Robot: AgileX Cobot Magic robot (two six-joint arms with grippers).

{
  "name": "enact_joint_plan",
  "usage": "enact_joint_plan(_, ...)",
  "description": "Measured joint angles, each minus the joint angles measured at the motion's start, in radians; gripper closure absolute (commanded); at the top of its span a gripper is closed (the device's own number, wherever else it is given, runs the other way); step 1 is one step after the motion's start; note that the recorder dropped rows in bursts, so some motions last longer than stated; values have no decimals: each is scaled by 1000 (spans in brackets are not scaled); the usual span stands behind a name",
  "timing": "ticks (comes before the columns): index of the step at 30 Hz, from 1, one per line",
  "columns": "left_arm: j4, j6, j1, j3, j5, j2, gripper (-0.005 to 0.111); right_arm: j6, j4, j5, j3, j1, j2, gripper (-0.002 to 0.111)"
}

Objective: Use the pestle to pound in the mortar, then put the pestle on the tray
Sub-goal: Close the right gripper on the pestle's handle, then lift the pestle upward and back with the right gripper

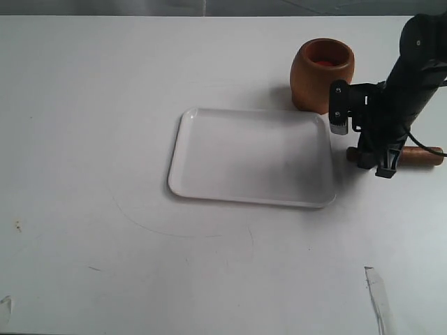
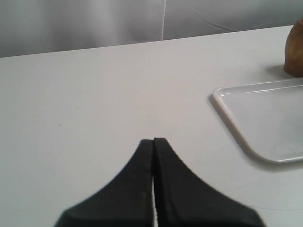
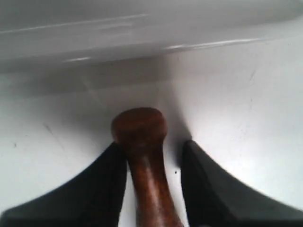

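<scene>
The dark-brown pestle (image 1: 421, 155) lies flat on the table, just right of the white tray (image 1: 251, 157), with its knob end pointing at the tray. My right gripper (image 1: 378, 165) is down over that knob end. In the right wrist view the pestle (image 3: 142, 135) runs between the fingers of the open right gripper (image 3: 152, 144). One finger sits against the neck and a gap shows beside the other finger (image 3: 203, 179). The wooden mortar (image 1: 323, 73) stands upright behind the tray's far right corner. My left gripper (image 2: 154, 140) is shut and empty above bare table. The left wrist view also catches the tray (image 2: 265, 113) and the mortar's edge (image 2: 296, 49).
The right arm (image 1: 412, 77) rises just right of the mortar. A small strip of tape or scrap (image 1: 376, 293) lies near the front right of the table.
</scene>
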State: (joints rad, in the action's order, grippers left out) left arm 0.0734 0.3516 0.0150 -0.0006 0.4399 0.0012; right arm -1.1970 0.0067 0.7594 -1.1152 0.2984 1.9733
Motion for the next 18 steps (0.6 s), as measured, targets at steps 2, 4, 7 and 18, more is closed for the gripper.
enact_joint_plan(2, 0, 0, 0, 0, 0, 0, 107, -1, -7, 5, -5, 0, 3, 108)
enact_joint_plan(4, 0, 0, 0, 0, 0, 0, 107, 2, -7, 4, -6, 0, 5, 108)
enact_joint_plan(7, 0, 0, 0, 0, 0, 0, 107, 34, -7, 8, -8, 0, 7, 108)
enact_joint_plan(18, 0, 0, 0, 0, 0, 0, 107, 233, -66, -64, -6, 0, -124, 108)
